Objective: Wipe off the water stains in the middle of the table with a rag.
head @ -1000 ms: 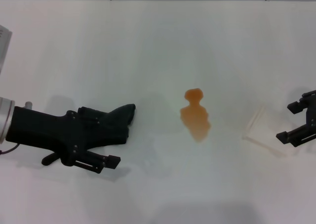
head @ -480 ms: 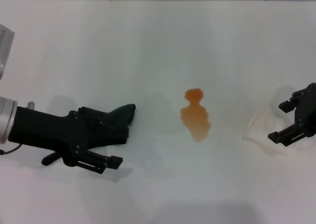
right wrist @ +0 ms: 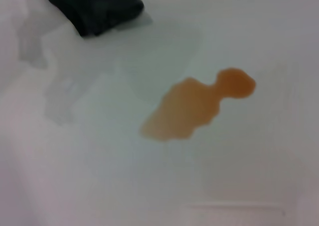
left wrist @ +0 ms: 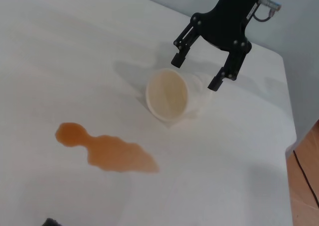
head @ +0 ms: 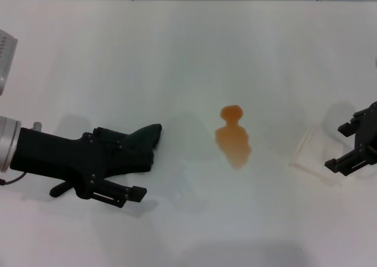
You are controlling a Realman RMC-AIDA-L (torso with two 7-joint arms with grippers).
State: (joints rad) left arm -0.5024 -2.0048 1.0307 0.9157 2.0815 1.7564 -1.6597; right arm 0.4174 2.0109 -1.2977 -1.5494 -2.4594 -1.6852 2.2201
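Note:
The water stains point(head: 234, 138) are an orange puddle in the middle of the white table point(head: 177, 61); they also show in the left wrist view point(left wrist: 107, 153) and the right wrist view point(right wrist: 192, 106). The black rag point(head: 146, 138) lies left of the stains, its rounded end point(right wrist: 94, 6) pointing toward them. My left gripper point(head: 144, 167) is open above the table. The rag lies on the table below it, and both fingers are apart from the cloth. My right gripper point(head: 339, 147) is open at the table's right side.
A clear plastic cup point(head: 311, 151) lies on its side right of the stains, its mouth point(left wrist: 167, 94) facing them, just in front of the right gripper point(left wrist: 195, 72). A white object point(head: 5, 49) sits at the far left edge.
The right gripper moved in toward the cup, then drew back slightly to the right. The left gripper and the rag have not moved.

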